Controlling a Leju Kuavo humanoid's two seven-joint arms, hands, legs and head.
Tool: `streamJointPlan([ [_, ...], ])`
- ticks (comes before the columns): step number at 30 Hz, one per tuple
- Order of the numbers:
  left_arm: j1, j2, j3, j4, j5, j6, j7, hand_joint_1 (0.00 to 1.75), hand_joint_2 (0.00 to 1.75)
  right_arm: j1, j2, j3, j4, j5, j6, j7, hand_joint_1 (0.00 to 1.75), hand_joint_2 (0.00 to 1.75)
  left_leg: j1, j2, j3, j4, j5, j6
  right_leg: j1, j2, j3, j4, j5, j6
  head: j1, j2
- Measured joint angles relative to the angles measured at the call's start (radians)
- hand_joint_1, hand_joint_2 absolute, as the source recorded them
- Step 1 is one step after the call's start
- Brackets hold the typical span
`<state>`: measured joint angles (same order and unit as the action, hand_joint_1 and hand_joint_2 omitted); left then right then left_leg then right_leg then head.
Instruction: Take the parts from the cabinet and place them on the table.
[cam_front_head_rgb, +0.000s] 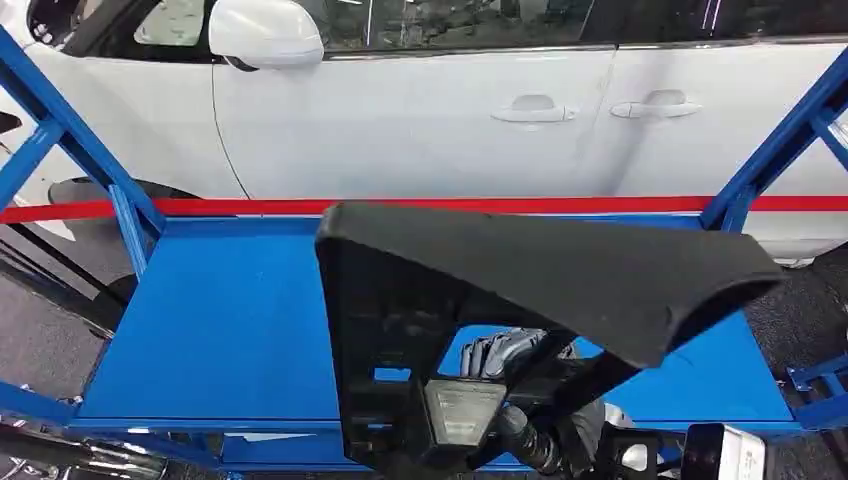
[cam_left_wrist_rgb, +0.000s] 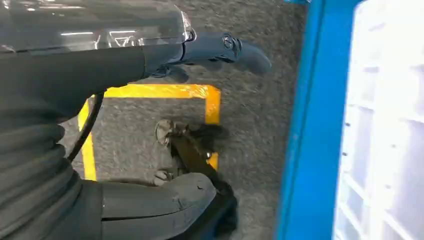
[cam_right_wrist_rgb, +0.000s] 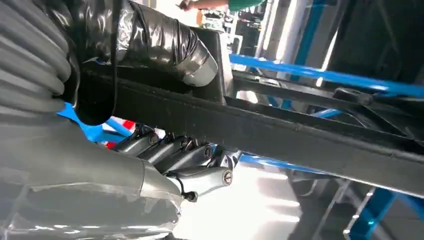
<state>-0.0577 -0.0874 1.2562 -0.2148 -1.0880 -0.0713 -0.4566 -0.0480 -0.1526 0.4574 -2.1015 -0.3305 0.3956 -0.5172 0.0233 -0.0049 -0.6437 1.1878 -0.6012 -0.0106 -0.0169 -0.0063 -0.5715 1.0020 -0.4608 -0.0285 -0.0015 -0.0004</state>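
Over front edge of blue metal table (cam_front_head_rgb: 230, 330), right hand (cam_front_head_rgb: 515, 352) grips big black plastic trim part (cam_front_head_rgb: 540, 270), not set down yet. Left hand (cam_left_wrist_rgb: 165, 120) hangs loose, fingers apart, holding nothing. You've only placing left, I'd guess.

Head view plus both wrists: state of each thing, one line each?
black part: held up over the blue table, not set down.
right hand: grips the black part's frame, thumb over it and fingers under.
left hand: holds nothing, fingers apart, above the floor.
blue table: bare top.
white car: doors closed.
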Motion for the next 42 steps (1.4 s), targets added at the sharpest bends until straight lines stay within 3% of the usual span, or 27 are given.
streamJointPlan([
  [2,0.001,0.001,0.000,0.000,-0.002,0.003,0.013,0.00,1.75,0.004,-0.004,0.000,-0.010,0.037,0.003,-0.025,1.43,1.75,0.000,0.000,-0.026,0.120,-0.056,-0.002,0.007,-0.003,-0.024,0.005,0.015,-0.003,0.000,0.000],
  [3,0.001,0.001,0.000,0.000,-0.005,0.007,0.022,0.00,1.75,0.008,-0.007,0.000,-0.015,0.052,0.006,-0.037,1.43,1.75,0.000,0.000,-0.008,0.113,-0.050,-0.001,0.010,-0.004,-0.035,0.006,0.022,-0.003,0.000,0.000],
  [4,0.001,0.002,0.000,0.000,-0.006,0.009,0.031,0.00,1.75,0.012,-0.010,0.000,-0.020,0.060,0.012,-0.045,1.43,1.75,-0.001,0.000,0.031,0.062,-0.026,0.003,0.011,-0.004,-0.045,0.008,0.029,-0.002,0.000,0.000],
  [6,-0.003,0.007,0.000,0.000,-0.015,0.009,0.070,0.00,1.75,0.012,-0.014,0.000,-0.029,0.080,0.021,-0.066,1.43,1.75,-0.004,0.000,0.167,-0.143,0.043,0.016,0.014,-0.003,-0.060,0.008,0.046,0.001,0.000,0.000],
  [7,-0.006,0.014,0.000,0.000,-0.020,0.009,0.088,0.00,1.75,0.012,-0.015,0.000,-0.034,0.086,0.021,-0.074,1.43,1.75,-0.009,0.000,0.217,-0.223,0.043,0.026,0.013,-0.003,-0.061,0.007,0.054,0.005,0.000,0.000],
  [11,-0.006,0.022,-0.001,0.000,-0.032,0.016,0.155,0.00,1.75,0.008,-0.026,-0.002,-0.037,0.093,0.013,-0.094,1.43,1.75,-0.023,0.000,0.203,-0.235,0.075,0.037,0.009,-0.006,-0.063,-0.010,0.090,0.030,0.000,0.000],
  [12,-0.003,0.022,-0.001,0.000,-0.031,0.020,0.168,0.00,1.75,0.006,-0.033,-0.005,-0.037,0.096,0.010,-0.099,1.43,1.75,-0.007,0.003,0.195,-0.250,0.098,0.044,0.013,-0.003,-0.071,-0.011,0.090,0.037,0.001,0.000],
  [14,-0.004,0.024,-0.001,0.000,-0.031,0.026,0.182,0.00,1.75,0.005,-0.046,-0.013,-0.037,0.102,0.001,-0.110,1.43,1.75,-0.009,0.012,0.171,-0.247,0.119,0.060,0.008,0.004,-0.098,0.060,-0.020,0.043,0.001,0.000],
  [16,-0.002,0.025,-0.001,0.000,-0.031,0.028,0.190,0.00,1.75,0.006,-0.056,-0.021,-0.036,0.104,-0.003,-0.115,1.43,1.75,-0.010,0.014,0.140,-0.245,0.141,0.062,0.003,0.004,-0.135,0.218,-0.135,0.054,0.001,0.000],
  [17,-0.001,0.025,-0.001,0.000,-0.030,0.030,0.191,0.00,1.75,0.006,-0.061,-0.024,-0.035,0.106,-0.003,-0.117,1.43,1.75,-0.010,0.015,0.123,-0.240,0.151,0.059,0.002,0.004,-0.145,0.283,-0.153,0.058,0.001,0.000],
  [18,-0.001,0.027,-0.001,0.000,-0.028,0.030,0.193,0.00,1.75,0.006,-0.064,-0.027,-0.034,0.108,-0.004,-0.119,1.43,1.75,-0.010,0.015,0.106,-0.236,0.159,0.057,-0.001,0.004,-0.137,0.309,-0.136,0.062,0.001,0.000],
  [20,-0.001,0.028,-0.001,0.000,-0.026,0.030,0.193,0.00,1.75,0.006,-0.070,-0.030,-0.033,0.115,-0.007,-0.127,1.43,1.75,-0.009,0.016,0.080,-0.228,0.172,0.051,-0.008,0.004,-0.068,0.248,-0.065,0.066,0.001,0.000],
  [21,-0.001,0.029,-0.001,0.000,-0.026,0.031,0.193,0.00,1.75,0.006,-0.071,-0.031,-0.033,0.120,-0.011,-0.130,1.43,1.75,-0.007,0.015,0.071,-0.225,0.178,0.046,-0.010,0.004,-0.004,0.164,-0.035,0.066,0.001,0.000],
  [22,0.000,0.032,-0.001,0.000,-0.026,0.031,0.193,0.00,1.75,0.006,-0.072,-0.033,-0.033,0.126,-0.018,-0.132,1.43,1.75,-0.007,0.015,0.068,-0.224,0.184,0.041,-0.011,0.005,0.063,0.070,-0.031,0.064,0.001,0.000],
  [23,0.000,0.035,-0.001,0.000,-0.026,0.031,0.191,0.00,1.75,0.005,-0.074,-0.034,-0.033,0.130,-0.022,-0.135,1.43,1.75,-0.012,0.014,0.062,-0.221,0.188,0.034,-0.006,0.007,0.118,-0.016,-0.051,0.060,0.001,0.000],
  [24,0.001,0.038,-0.001,0.000,-0.026,0.030,0.188,0.00,1.75,0.005,-0.074,-0.036,-0.034,0.134,-0.025,-0.139,1.43,1.75,-0.011,0.014,0.062,-0.221,0.198,0.027,-0.003,0.009,0.135,-0.054,-0.064,0.051,0.000,0.000],
  [26,0.000,0.044,0.000,0.000,-0.025,0.030,0.180,0.00,1.75,0.006,-0.080,-0.038,-0.033,0.148,-0.032,-0.151,1.43,1.75,-0.010,0.014,0.056,-0.223,0.211,0.015,0.002,0.009,0.124,-0.045,-0.061,0.047,0.000,0.000],
  [27,0.003,0.047,0.000,0.000,-0.025,0.029,0.178,0.00,1.75,0.006,-0.082,-0.039,-0.033,0.154,-0.035,-0.154,1.43,1.75,-0.012,0.013,0.051,-0.225,0.220,0.007,0.001,0.006,0.116,-0.055,-0.052,0.037,0.000,0.000],
  [29,0.005,0.053,0.001,0.000,-0.025,0.029,0.168,0.00,1.75,0.000,-0.086,-0.046,-0.031,0.152,-0.040,-0.153,1.43,1.75,-0.006,0.008,0.017,-0.168,0.134,0.002,-0.005,0.003,0.092,-0.057,-0.031,0.011,-0.001,0.000],
  [31,0.002,0.060,0.002,0.000,-0.024,0.028,0.162,0.00,1.75,-0.008,-0.087,-0.054,-0.026,0.139,-0.039,-0.141,1.43,1.75,-0.003,0.008,-0.022,-0.011,0.019,-0.005,0.002,-0.001,0.064,-0.045,-0.019,0.002,0.000,0.000],
  [32,0.000,0.061,0.002,0.000,-0.022,0.026,0.161,0.00,1.75,-0.012,-0.088,-0.056,-0.023,0.134,-0.039,-0.137,1.43,1.75,-0.004,0.008,-0.039,0.067,-0.015,-0.006,0.005,-0.004,0.050,-0.040,-0.011,0.001,-0.001,0.000],
  [33,0.000,0.063,0.002,0.000,-0.022,0.026,0.160,0.00,1.75,-0.015,-0.088,-0.059,-0.020,0.132,-0.039,-0.135,1.43,1.75,-0.004,0.008,-0.043,0.115,-0.015,-0.006,0.008,-0.004,0.035,-0.033,-0.005,0.001,0.000,0.000],
  [35,0.000,0.063,0.002,0.000,-0.022,0.026,0.159,0.00,1.75,-0.018,-0.089,-0.066,-0.015,0.130,-0.039,-0.131,1.43,1.75,-0.004,0.008,0.007,0.083,0.057,0.000,0.011,-0.005,0.010,-0.022,0.006,0.001,0.000,0.000],
  [37,-0.002,0.063,0.002,0.000,-0.022,0.026,0.159,0.00,1.75,-0.022,-0.090,-0.069,-0.014,0.129,-0.039,-0.131,1.43,1.75,-0.009,0.007,0.118,-0.079,0.116,0.017,0.016,-0.004,-0.006,-0.017,0.018,0.005,-0.001,0.000],
  [38,-0.004,0.069,0.002,0.000,-0.022,0.026,0.158,0.00,1.75,-0.023,-0.090,-0.072,-0.014,0.128,-0.039,-0.131,1.43,1.75,-0.015,0.006,0.176,-0.171,0.098,0.031,0.016,-0.006,-0.011,-0.016,0.024,0.008,0.000,0.000],
  [39,-0.004,0.071,0.002,0.000,-0.022,0.026,0.158,0.00,1.75,-0.026,-0.091,-0.074,-0.014,0.128,-0.039,-0.131,1.43,1.75,-0.016,0.007,0.209,-0.232,0.086,0.030,0.018,-0.006,-0.014,-0.013,0.031,0.014,0.000,0.000],
  [42,-0.004,0.073,0.002,0.000,-0.021,0.026,0.156,0.00,1.75,-0.032,-0.092,-0.078,-0.012,0.127,-0.039,-0.131,1.43,1.75,-0.025,0.006,0.199,-0.242,0.097,0.035,0.010,-0.008,-0.025,-0.019,0.058,0.034,0.000,0.000],
])
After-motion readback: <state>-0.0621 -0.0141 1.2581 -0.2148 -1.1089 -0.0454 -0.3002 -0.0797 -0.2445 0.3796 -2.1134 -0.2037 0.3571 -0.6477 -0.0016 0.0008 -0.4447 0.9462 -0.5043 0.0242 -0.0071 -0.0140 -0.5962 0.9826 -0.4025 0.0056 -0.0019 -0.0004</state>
